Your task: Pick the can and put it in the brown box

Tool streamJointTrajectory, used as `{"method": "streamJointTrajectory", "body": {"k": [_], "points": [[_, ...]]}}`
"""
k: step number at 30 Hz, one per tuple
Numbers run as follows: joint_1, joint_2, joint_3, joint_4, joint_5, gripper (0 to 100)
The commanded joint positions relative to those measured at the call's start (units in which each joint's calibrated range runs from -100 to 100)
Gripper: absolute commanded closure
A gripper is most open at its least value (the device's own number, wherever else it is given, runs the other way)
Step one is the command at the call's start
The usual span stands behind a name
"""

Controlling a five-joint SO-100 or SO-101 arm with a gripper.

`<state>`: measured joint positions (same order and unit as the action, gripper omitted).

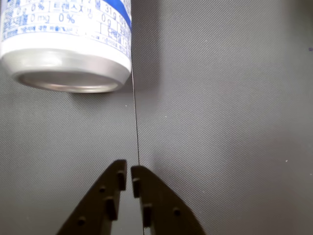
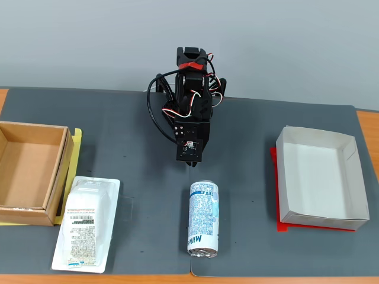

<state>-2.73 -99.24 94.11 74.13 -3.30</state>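
Near the front edge of the dark grey table mat (image 2: 254, 136), the slim white drink can with light-blue patterning, blue lettering and a silver metal end (image 2: 203, 218) is seen lying on its side, roughly mid-width, silver end toward the front edge. To its left in the fixed view, near the front-left corner, a flat white plastic-wrapped packet with a barcode label (image 2: 86, 224) is laid flat, apart from the can. At the left edge the shallow brown cardboard box (image 2: 31, 171) is set on a yellow sheet (image 2: 77, 139), empty as far as can be seen; at the right edge a white shallow box (image 2: 320, 177) is set on a red sheet (image 2: 275, 160). Further back, toward the rear edge, the black arm is folded down with its gripper (image 1: 129, 172) pointed at the mat just behind the can. In the wrist view the two dark jaws are shown nearly closed, tips almost touching, nothing held; the can (image 1: 66, 44) is seen at upper left, off the jaw line. The approach is judged barely begun. For a good grasp the jaws should be opened wide, the wrist shifted until the can sits centred between them, and the can gripped across its round body mid-length, since a lying can is likely to roll if nudged by one finger first.
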Motion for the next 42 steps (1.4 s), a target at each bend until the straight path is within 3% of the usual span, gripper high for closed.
{"method": "streamJointTrajectory", "body": {"k": [1, 42], "points": [[-0.19, -0.42, -1.98, 0.19, -0.14, 99], [-0.27, 0.68, -2.25, 0.11, -0.14, 99]]}}
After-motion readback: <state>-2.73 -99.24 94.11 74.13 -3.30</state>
